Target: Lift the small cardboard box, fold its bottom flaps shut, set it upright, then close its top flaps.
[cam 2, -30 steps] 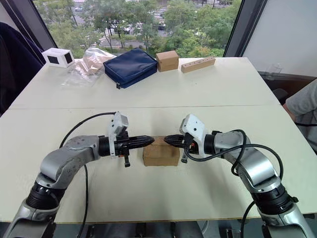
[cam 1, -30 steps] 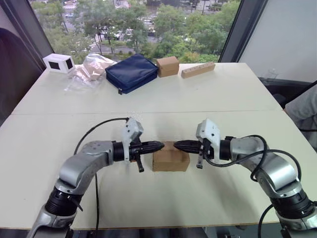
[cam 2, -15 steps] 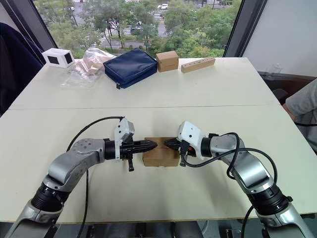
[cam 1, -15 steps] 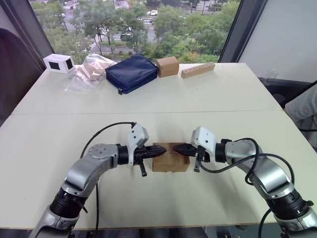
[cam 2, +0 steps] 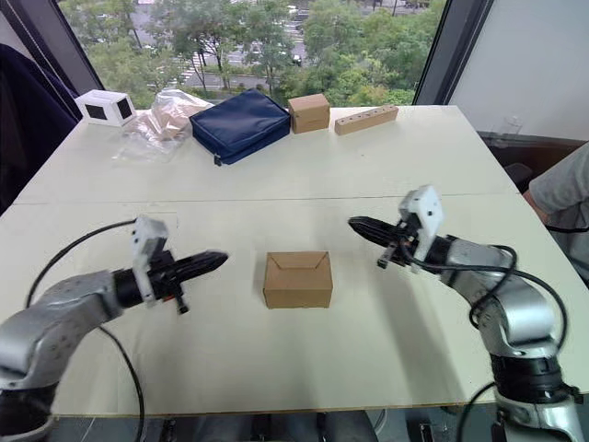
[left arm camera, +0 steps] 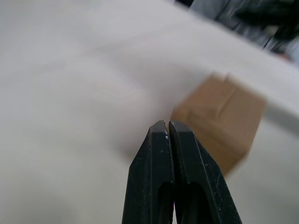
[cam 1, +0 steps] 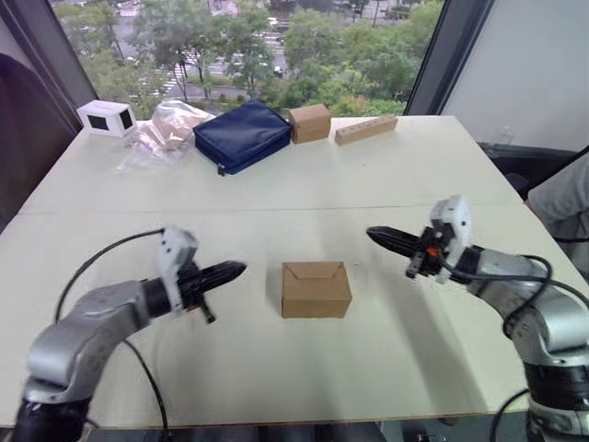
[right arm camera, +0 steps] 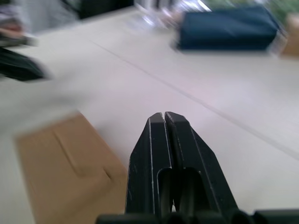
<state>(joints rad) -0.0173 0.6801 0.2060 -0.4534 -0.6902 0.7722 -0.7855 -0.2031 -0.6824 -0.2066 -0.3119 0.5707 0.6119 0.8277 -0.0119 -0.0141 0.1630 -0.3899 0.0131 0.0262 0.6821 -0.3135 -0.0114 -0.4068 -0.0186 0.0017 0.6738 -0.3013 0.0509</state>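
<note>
The small cardboard box (cam 1: 316,288) stands alone on the table's middle, plain brown, its top flaps (cam 1: 314,274) folded flat with a tab seam. The bottom flaps are hidden under it. My left gripper (cam 1: 236,270) is shut and empty, hovering well to the box's left, tips aimed at it. My right gripper (cam 1: 373,233) is shut and empty, up and to the right of the box. The box (left arm camera: 219,121) (right arm camera: 70,168) also shows ahead of the left fingers and beside the right fingers.
At the far edge lie a blue pouch (cam 1: 244,135), a clear plastic bag (cam 1: 163,131), a white box with dark windows (cam 1: 108,117), another brown carton (cam 1: 310,122) and a long wooden block (cam 1: 366,130). A person's sleeve (cam 1: 563,198) shows at the right edge.
Both grippers have drawn back from the box's sides, the left one to the left, the right one to the right and up. The box stays on the table with its top shut.
</note>
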